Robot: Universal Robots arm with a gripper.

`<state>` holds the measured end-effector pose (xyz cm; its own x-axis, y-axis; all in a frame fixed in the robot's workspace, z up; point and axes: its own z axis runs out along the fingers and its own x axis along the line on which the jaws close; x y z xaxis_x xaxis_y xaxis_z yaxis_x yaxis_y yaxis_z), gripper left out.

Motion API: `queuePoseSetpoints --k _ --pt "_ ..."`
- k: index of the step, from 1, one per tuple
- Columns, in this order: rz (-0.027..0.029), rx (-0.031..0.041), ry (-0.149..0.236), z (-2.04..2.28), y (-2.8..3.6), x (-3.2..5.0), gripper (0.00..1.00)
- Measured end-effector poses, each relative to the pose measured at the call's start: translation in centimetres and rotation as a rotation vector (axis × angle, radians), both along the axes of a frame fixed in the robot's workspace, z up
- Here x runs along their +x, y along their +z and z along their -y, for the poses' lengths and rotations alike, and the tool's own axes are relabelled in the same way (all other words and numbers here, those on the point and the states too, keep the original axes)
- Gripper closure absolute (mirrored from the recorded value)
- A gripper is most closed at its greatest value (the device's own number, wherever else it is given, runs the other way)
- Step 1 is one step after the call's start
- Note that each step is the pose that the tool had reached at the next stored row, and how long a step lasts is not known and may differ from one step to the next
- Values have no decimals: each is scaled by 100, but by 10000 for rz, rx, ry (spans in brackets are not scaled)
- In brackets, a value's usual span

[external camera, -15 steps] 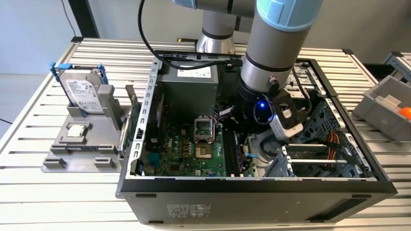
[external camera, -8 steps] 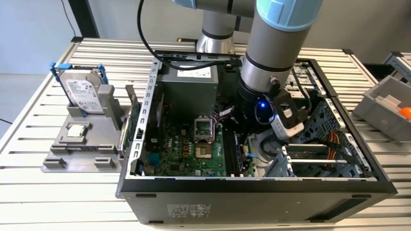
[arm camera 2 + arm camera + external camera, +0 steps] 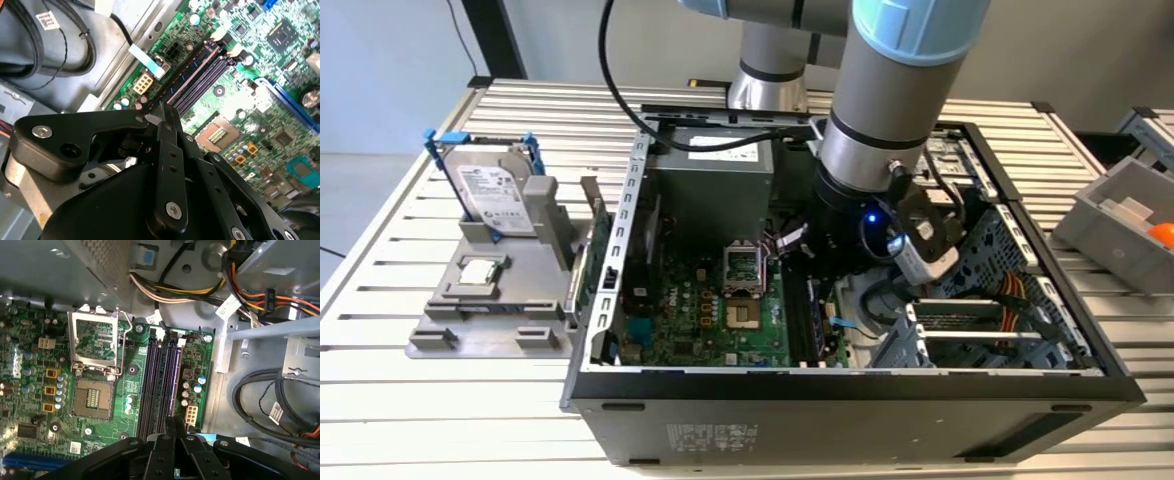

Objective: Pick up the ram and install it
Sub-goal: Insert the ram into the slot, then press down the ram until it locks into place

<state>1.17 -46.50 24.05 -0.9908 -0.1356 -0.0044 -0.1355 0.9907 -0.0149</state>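
Gripper (image 3: 167, 112), black fingers together on the thin bluish ram stick (image 3: 187, 75), pressing it along the green motherboard's (image 3: 130, 385) outermost black slot beside the case's power-supply edge; tilt or misalignment risks jamming, unlatched clips.

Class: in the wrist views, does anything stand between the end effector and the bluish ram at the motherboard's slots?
Nothing visible does. The end effector sits right at the ram, which lies along the black slots; the cables stay off to one side.
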Motion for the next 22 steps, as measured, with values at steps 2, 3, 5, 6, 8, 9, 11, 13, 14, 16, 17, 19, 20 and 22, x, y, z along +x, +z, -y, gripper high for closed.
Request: queuePoseSetpoints --k 2,3,5,6,8,9,11,13,14,16,17,19,20,22 --pt "0 76 241 -1 -1 0 100" --pt "1 130 342 -1 -1 1 100" --pt "1 233 507 -1 -1 0 100" --pt "2 235 577 -2 -2 1 100" --pt "-1 235 685 -3 -2 1 100" --pt "-1 235 762 -5 -2 1 100" --pt "-3 235 957 -11 -2 2 100" --pt "-6 234 1151 -13 -2 1 100" --pt "-8 234 1259 -13 -2 1 100" --pt "-10 234 1448 -14 -1 1 100" --pt "-10 234 1522 -14 -1 1 100" --pt "-12 234 1627 -14 -2 1 100" --pt "-12 234 1667 -14 -2 2 100" --pt "-13 234 1730 -14 -2 2 100"
